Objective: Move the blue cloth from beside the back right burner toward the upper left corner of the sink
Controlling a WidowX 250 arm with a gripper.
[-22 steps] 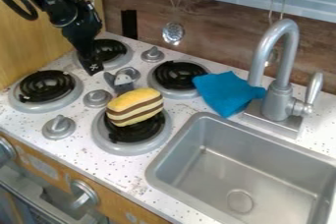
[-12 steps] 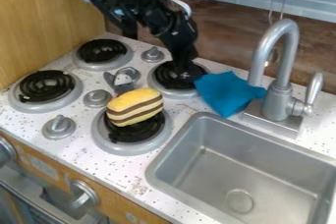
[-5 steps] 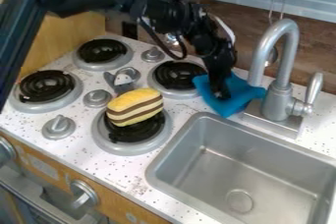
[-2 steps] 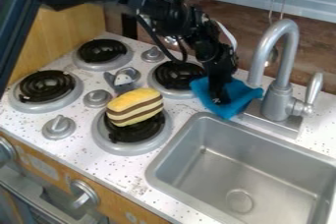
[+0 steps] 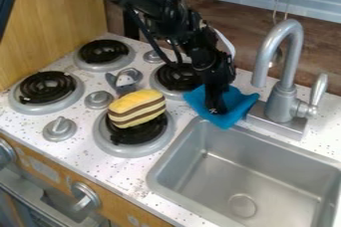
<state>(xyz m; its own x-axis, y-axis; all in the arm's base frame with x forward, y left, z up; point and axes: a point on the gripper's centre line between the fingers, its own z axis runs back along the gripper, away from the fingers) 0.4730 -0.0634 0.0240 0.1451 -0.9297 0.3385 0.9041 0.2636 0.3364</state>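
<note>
The claw (image 5: pixel 214 108) is pointing down onto a crumpled blue cloth (image 5: pixel 236 102) and is touching it, with the cloth's folds rising around the tip; I cannot tell whether the claw is apart, together or clamped on the fabric. The cloth is lying on the speckled white table (image 5: pixel 86 155) directly under the claw and spreading to both sides of it, its near corner reaching the rim of the metal sink (image 5: pixel 250 173). The sink is opening out from the claw toward the camera and to the right. Just right of the claw, the gray faucet (image 5: pixel 282 102) is standing upright, its base close beside the cloth, and its handle (image 5: pixel 319 89) is sticking up farther to the right. Up and left of the claw, a black coil burner (image 5: pixel 177 77) is sitting near the cloth. Left of the claw and well apart from it, a yellow, brown-striped loaf-shaped thing (image 5: pixel 137 107) is resting on the near burner (image 5: pixel 133 147), partly covering its coil. Beyond that, farther left of the claw, a small gray toy (image 5: pixel 124 82) with a pale face is lying among the stove knobs. Farthest left from the claw, two more coil burners (image 5: pixel 47 87) are lying near the wooden side wall (image 5: pixel 50 39).
</note>
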